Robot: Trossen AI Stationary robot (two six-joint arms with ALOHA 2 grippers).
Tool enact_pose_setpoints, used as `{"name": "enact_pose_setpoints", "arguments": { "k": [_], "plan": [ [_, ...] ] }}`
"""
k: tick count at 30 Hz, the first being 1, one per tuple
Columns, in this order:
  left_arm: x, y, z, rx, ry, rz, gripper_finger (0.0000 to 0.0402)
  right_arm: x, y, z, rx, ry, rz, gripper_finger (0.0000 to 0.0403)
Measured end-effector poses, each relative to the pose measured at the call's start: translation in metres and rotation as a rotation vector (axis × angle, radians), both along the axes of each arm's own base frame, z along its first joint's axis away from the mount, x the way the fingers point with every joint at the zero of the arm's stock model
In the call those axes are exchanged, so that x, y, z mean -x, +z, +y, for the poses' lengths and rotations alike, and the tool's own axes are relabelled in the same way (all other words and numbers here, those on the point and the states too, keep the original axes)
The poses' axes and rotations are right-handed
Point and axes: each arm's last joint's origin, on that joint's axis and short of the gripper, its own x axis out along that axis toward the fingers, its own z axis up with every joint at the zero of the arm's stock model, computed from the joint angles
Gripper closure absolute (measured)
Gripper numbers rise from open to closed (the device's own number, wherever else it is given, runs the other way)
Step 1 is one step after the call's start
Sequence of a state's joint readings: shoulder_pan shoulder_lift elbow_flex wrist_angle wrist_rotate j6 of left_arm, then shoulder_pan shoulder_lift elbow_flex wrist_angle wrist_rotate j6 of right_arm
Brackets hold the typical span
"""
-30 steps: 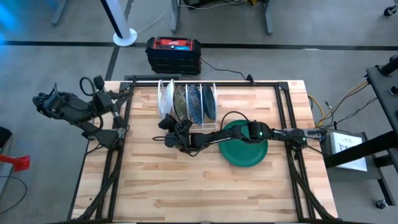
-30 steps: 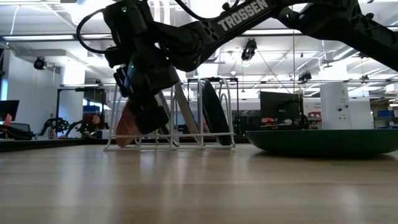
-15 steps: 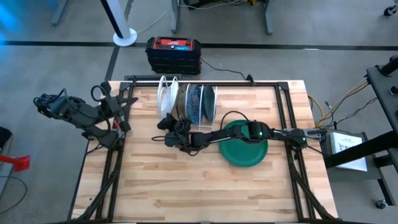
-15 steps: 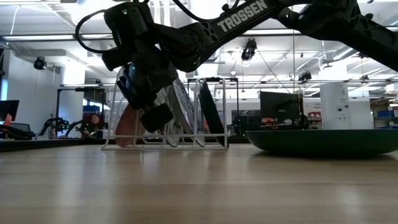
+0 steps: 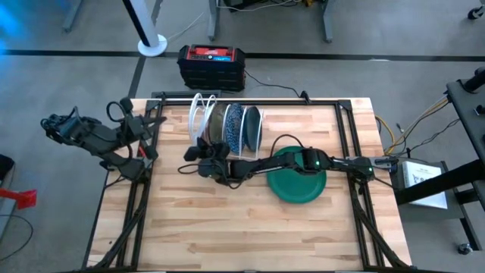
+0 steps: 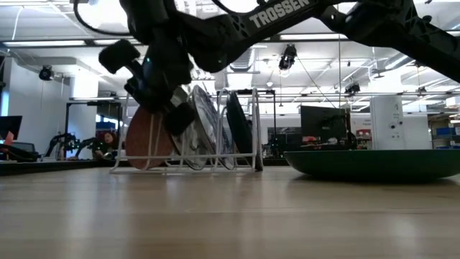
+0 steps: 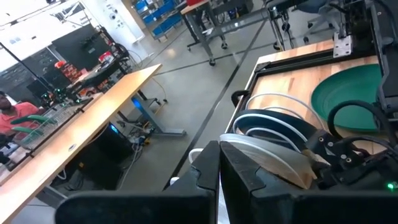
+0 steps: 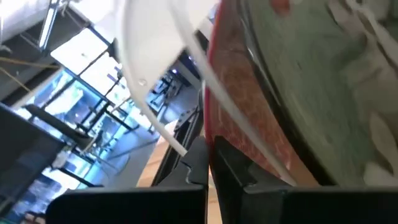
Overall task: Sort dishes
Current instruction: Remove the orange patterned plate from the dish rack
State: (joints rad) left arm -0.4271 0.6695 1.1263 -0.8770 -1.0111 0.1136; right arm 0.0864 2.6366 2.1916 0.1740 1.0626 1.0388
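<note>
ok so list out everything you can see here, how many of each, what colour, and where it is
Table: one, light wood, centre.
Wire rack: one, white, back of the table.
Plates in the rack: red-pink plate at one end, greyish-brown plate, blue speckled plate; any others cannot be told apart.
Green plate: one, dark green, flat on the table right of the rack.
Box: one, black and red, floor behind the table.
Left claw: shut, at the table's left edge.
Right claw: shut, by the rack's front.
</note>
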Motion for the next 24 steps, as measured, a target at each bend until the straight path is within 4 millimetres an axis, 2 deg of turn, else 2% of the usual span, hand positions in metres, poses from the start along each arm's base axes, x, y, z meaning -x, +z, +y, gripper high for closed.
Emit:
{"name": "enact_pose_setpoints", "arguments": {
  "k": [9,16,24],
  "plan": [
    [0.009,0.012,0.005,-0.005,0.039,-0.053,0.0401,-0.003,0.025,0.001,0.038,0.018,0.126,0.0401],
    [0.012,0.011,0.006,-0.015,0.034,-0.037,0.0401,-0.004,0.041,0.003,0.097,0.038,0.179,0.0401],
    [0.011,0.009,0.003,0.056,-0.11,-0.011,0.0401,-0.001,0.054,0.003,0.113,0.059,0.208,0.0402]
  ]
}}
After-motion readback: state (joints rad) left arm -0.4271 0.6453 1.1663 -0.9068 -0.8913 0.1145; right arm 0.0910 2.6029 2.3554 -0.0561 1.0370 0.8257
